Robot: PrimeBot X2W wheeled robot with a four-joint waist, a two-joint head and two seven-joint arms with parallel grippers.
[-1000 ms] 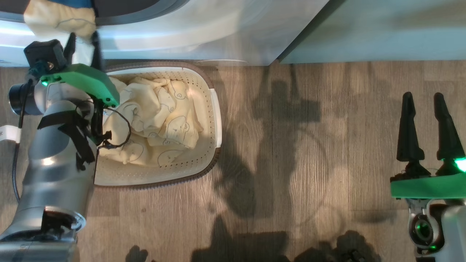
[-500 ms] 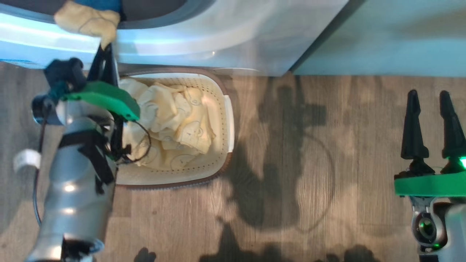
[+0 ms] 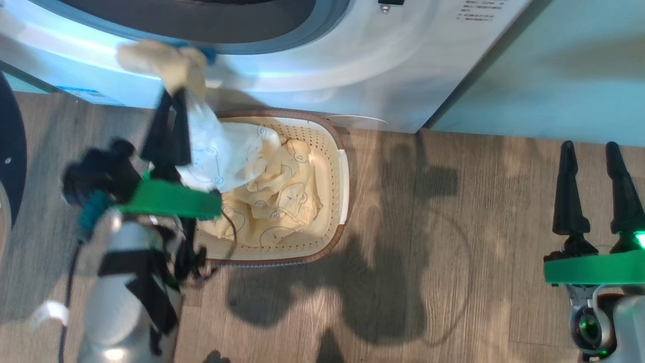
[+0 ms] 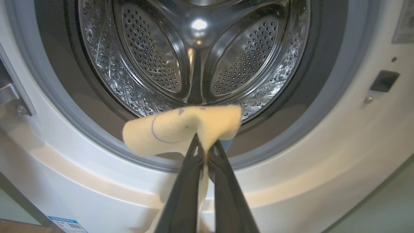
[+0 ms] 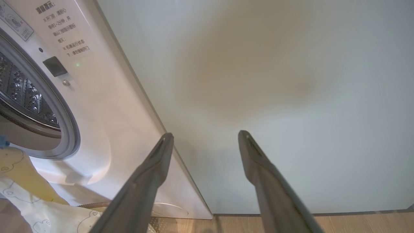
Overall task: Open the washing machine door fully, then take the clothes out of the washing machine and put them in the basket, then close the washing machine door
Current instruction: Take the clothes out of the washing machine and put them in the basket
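My left gripper (image 3: 173, 98) is shut on a cream bear-print garment (image 3: 211, 151) with a blue end, just below the washing machine (image 3: 352, 65) opening. The cloth bunches above the fingertips and hangs down over the basket's far-left corner. Seen from the left wrist, the pinched fold (image 4: 181, 129) sits before the bare steel drum (image 4: 197, 58). The basket (image 3: 343, 166) stands on the floor against the washer and holds more bear-print clothes (image 3: 282, 201). A black edge of the open door (image 3: 9, 151) shows at far left. My right gripper (image 3: 597, 151) hangs open over bare floor, holding nothing.
A pale green cabinet panel (image 3: 554, 65) adjoins the washer on the right, and the right wrist view faces that panel (image 5: 275, 97). A blue label sticker (image 4: 66, 224) sits low on the washer front. Wood floor (image 3: 453, 227) stretches between the basket and my right gripper.
The head camera has tilted up, showing more of the washer. My left gripper has lifted the garment higher, and a longer length now hangs over the basket. The right arm is still.
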